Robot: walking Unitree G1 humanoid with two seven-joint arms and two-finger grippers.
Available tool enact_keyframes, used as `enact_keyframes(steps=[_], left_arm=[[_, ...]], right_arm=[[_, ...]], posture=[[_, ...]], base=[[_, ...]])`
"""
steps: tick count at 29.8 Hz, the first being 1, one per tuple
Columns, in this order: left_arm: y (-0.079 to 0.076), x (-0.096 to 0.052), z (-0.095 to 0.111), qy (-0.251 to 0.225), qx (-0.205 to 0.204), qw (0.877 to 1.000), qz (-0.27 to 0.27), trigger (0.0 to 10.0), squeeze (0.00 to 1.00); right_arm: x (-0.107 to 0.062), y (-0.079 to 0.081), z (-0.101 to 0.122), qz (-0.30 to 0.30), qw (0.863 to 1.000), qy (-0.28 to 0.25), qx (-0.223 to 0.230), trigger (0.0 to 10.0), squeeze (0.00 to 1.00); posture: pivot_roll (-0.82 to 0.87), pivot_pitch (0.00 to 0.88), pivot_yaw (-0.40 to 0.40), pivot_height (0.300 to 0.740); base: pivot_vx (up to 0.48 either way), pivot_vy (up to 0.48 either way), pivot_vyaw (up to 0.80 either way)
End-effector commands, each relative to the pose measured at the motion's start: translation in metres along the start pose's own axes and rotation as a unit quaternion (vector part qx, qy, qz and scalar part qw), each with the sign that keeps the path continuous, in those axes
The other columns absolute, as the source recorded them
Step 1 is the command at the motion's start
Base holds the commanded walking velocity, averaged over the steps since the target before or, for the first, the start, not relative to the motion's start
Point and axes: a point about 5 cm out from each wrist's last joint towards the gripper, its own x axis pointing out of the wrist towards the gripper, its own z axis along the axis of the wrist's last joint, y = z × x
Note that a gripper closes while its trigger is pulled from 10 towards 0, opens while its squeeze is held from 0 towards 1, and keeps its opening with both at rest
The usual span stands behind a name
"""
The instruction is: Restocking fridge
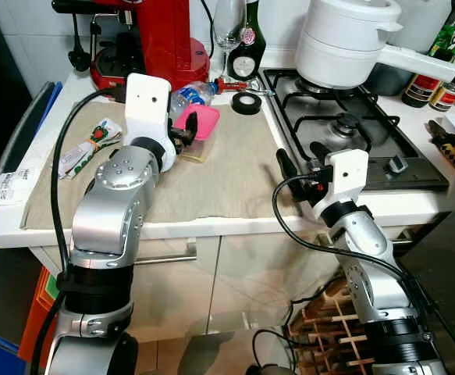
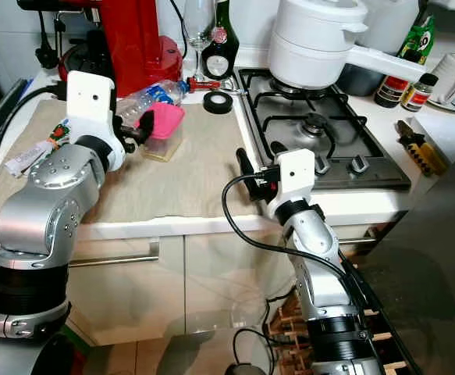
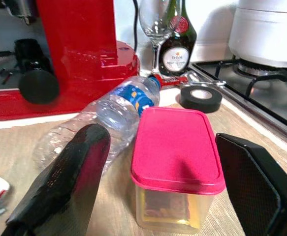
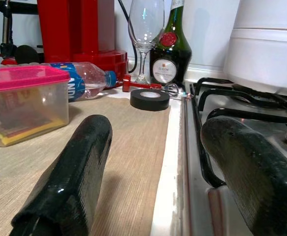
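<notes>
Starting at your left, your left pincer (image 3: 158,191) is hovering with its fingers spread wide, one on each side of the pink-lidded container (image 3: 175,162), not touching it. That container is sitting on the beige cloth (image 1: 227,180) on the counter (image 1: 8,223), just beside the plastic bottle (image 3: 104,115) lying on its side behind it.

You are dealing with a small, stiff plastic box; it is probably light, since only a thin layer of something yellow is showing through the clear wall, though the contents are too blurred to name. The walls look smooth and may be slippery, so you are better off closing on the two long sides just under the lid's rim, keeping it level.

Further right, your right pincer (image 4: 153,177) is waiting open at the counter edge, over the seam between the cloth and the gas hob (image 1: 352,133), gripping nothing.
</notes>
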Motion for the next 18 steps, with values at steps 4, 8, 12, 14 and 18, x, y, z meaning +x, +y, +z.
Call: enact_keyframes(steps=[4,8,12,14,18], left_arm=[[-0.003,0.011,-0.002,0.024,0.023,0.999,-0.011,10.0,0.0],[-0.013,0.019,0.004,0.031,0.015,0.999,-0.03,10.0,0.0],[-0.018,0.026,0.004,0.036,0.021,0.998,-0.037,10.0,0.0],[-0.019,0.034,0.005,0.034,0.018,0.998,-0.039,10.0,0.0],[-0.019,0.041,0.006,0.035,0.021,0.998,-0.038,10.0,0.0]], right_arm=[[0.0,-0.001,0.004,0.005,1.0,-0.002,-0.002,10.0,0.0],[-0.005,-0.004,0.003,0.003,1.0,0.003,-0.004,10.0,0.0],[-0.009,-0.008,0.003,0.003,1.0,0.007,-0.008,10.0,0.0],[-0.013,-0.012,0.004,0.003,1.0,0.011,-0.014,10.0,0.0],[-0.016,-0.014,0.004,0.004,1.0,0.016,-0.019,10.0,0.0]], posture=[[-0.05,0.029,-0.07,0.74],[-0.08,0.038,-0.079,0.74],[-0.1,0.042,-0.09,0.74],[-0.12,0.045,-0.101,0.74],[-0.13,0.044,-0.106,0.74]], base=[[0.0,0.0,0.0],[0.0,0.0,0.0],[0.0,0.0,0.0],[0.0,0.0,0.0],[0.0,0.0,0.0]])
